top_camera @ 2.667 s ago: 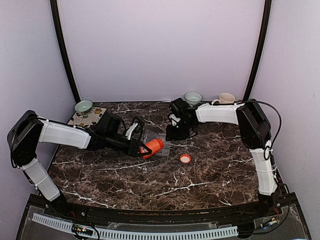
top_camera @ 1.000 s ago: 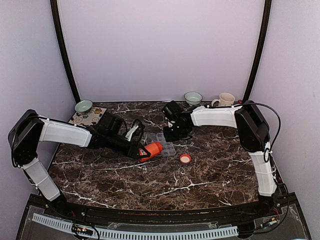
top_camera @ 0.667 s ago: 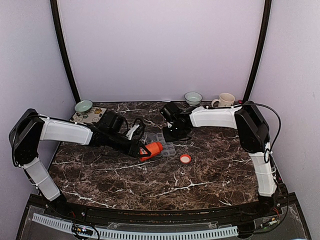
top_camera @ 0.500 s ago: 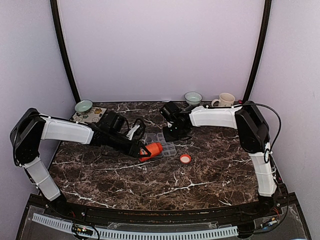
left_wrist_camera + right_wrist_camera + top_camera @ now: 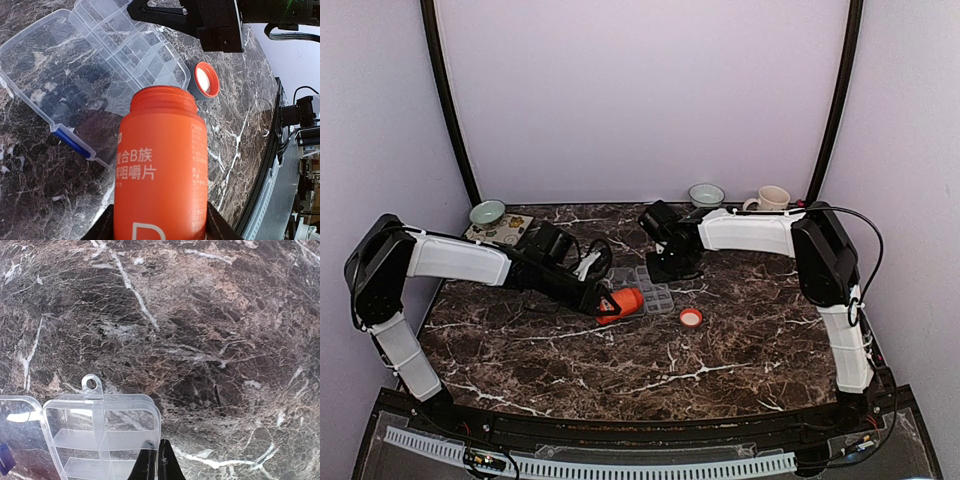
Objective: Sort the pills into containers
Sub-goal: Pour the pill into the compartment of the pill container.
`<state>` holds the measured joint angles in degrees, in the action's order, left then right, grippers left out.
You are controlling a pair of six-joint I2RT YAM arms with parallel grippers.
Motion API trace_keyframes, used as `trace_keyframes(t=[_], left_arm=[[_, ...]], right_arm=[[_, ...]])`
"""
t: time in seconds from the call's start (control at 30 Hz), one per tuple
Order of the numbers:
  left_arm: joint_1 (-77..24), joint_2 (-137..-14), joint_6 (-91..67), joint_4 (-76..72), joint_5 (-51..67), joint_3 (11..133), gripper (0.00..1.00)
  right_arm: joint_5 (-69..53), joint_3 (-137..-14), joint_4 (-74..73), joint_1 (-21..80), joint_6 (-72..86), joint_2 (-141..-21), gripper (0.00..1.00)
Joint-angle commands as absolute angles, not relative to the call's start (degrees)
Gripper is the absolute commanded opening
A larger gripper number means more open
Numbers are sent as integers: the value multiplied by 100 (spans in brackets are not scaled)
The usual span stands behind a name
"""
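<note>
In the centre of the overhead view we see the organiser box [image 5: 650, 288] lying open on the marble table [image 5: 720, 360], its lid folded flat beside the compartments. The left gripper [image 5: 596, 298] clamps the orange bottle [image 5: 161, 175] — uncapped, its mouth tipped towards the box. The right gripper [image 5: 155, 462] has its fingers pressed together on the box's rim, bottom centre of its wrist view. The cap [image 5: 206, 80] lies just right of the box.
</note>
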<state>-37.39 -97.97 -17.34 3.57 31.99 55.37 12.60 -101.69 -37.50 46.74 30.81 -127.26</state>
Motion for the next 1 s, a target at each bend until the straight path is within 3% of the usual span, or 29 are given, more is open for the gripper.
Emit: trace_keyframes(t=[0.0,0.97], left_arm=[[-3735,-9650,-1644,403,3147,5692,0],[-3731,-8965,-1609,552,2650,5719,0]], right_arm=[[966,-10218,-3742,4629,3442,-12693,0],[1875,-11281,-5480,4451,6602,-13182,0]])
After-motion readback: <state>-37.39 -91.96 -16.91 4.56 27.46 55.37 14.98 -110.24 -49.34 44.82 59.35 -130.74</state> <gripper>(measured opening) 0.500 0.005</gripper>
